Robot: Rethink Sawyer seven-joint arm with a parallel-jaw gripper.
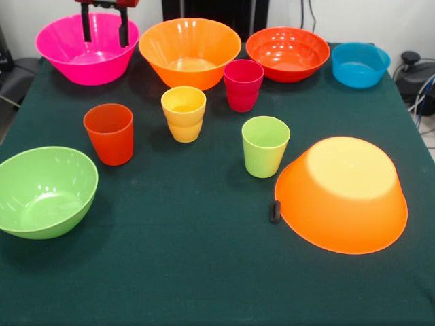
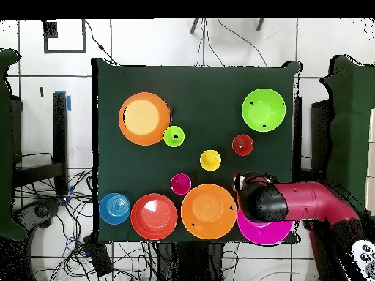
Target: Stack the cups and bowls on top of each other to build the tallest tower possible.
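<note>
The gripper [image 1: 104,27] hangs with jaws apart and empty, directly over the pink bowl [image 1: 71,54] at the table's [image 1: 183,272] edge. The cups stand apart in front of it, the orange-red cup [image 1: 109,133] nearest, open cloth between them.

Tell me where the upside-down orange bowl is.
In the front view, the upside-down orange bowl lies near the table's right edge, just right of the lime green cup. A small black object sits at its left rim.

Bright even light, glossy glare
</note>
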